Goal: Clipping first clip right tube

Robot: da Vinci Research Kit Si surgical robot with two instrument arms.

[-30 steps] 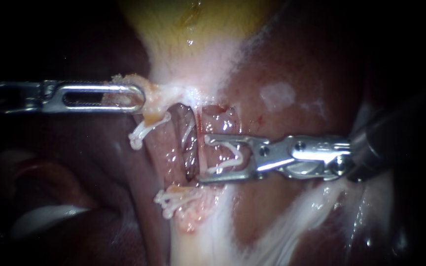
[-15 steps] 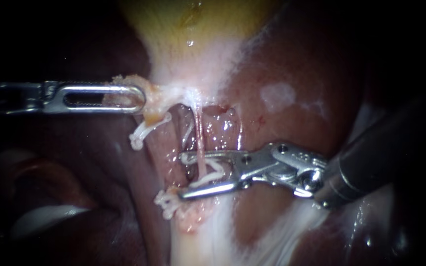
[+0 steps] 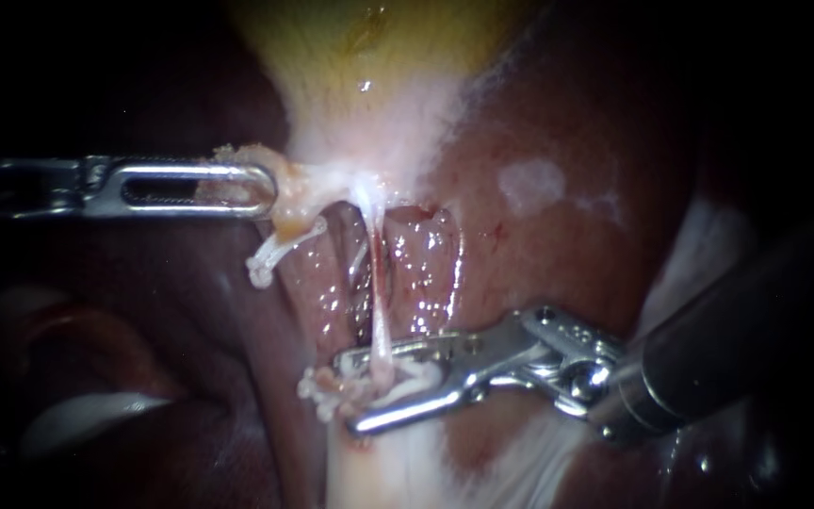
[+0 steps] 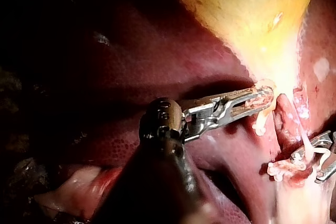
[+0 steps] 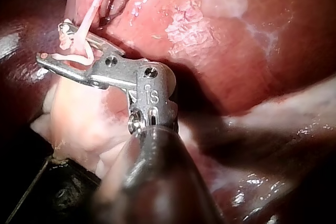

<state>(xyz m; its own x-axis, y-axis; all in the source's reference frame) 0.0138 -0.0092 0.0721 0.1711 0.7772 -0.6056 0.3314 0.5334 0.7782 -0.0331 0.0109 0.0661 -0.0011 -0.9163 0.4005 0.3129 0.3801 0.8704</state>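
Note:
A thin pale tube (image 3: 376, 273) runs down from the gallbladder (image 3: 369, 57) neck. It lies to the right of two cut stumps, each with white clips: an upper one (image 3: 270, 254) and a lower one (image 3: 317, 388). My right instrument (image 3: 350, 391) carries a white clip between its jaws. The jaws stand apart and straddle the tube's lower end, next to the lower stump. The right wrist view shows the tube (image 5: 97, 3) passing into these jaws (image 5: 52, 41). My left instrument (image 3: 266, 187) is shut on tissue at the gallbladder neck and holds it leftward; its jaws (image 4: 268, 98) also show in the left wrist view.
Dark red liver (image 3: 558, 113) surrounds the site, with a pale patch (image 3: 529, 181) to the right. White fatty tissue (image 3: 398, 471) lies below the jaws. The yellow gallbladder (image 4: 252, 14) lies ahead of the left instrument. The right instrument's dark shaft (image 3: 737, 330) crosses the lower right.
My right instrument has moved down and to the left along the tube, from beside its middle to around its lower end by the lower stump. The left instrument has held still.

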